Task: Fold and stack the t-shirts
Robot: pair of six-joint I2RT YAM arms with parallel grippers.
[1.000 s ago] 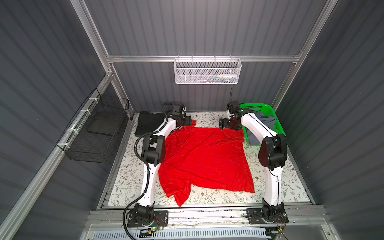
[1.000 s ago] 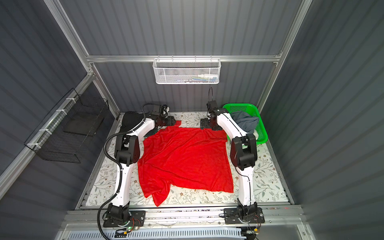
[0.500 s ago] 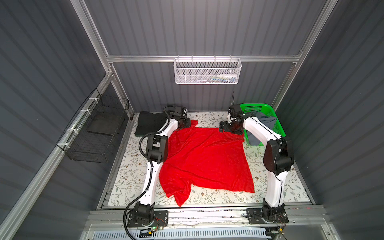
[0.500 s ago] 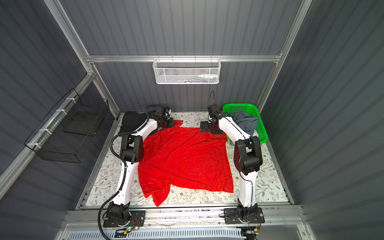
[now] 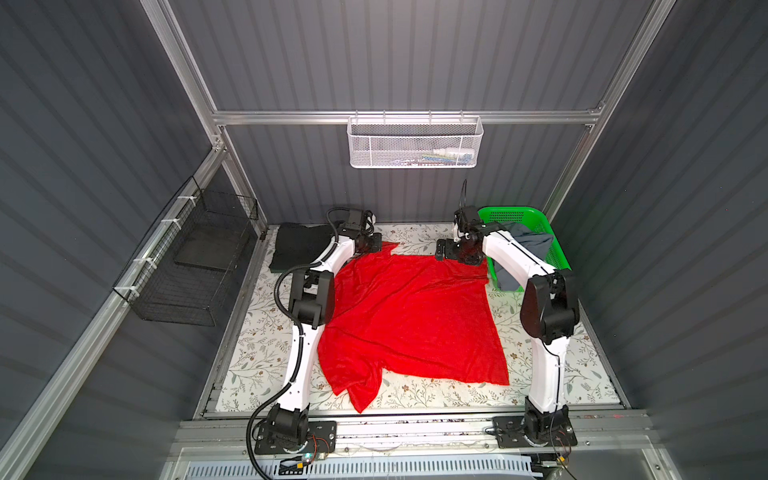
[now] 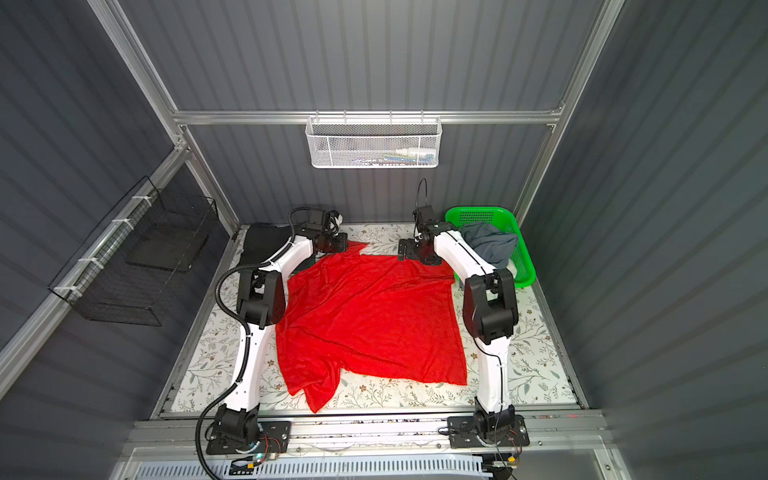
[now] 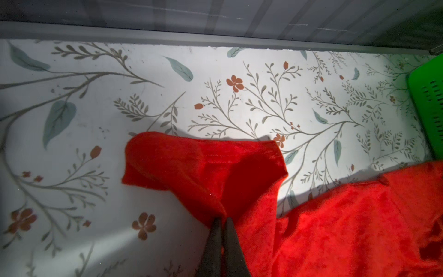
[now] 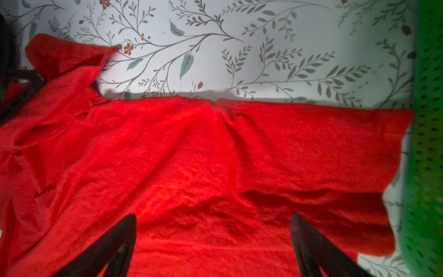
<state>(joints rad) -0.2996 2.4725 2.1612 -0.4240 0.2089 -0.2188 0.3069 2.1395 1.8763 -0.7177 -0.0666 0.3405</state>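
We show the red shirt on the worktop, 6 o'clock of both hands: left hand clamped on its 11 o'clock corner, right hand apart over its 1 o'clock edge.

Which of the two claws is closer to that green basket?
Right. The right gripper hangs open over the far edge of the red t-shirt, just beside the green basket; the left gripper pinches the shirt's opposite far corner, well away.
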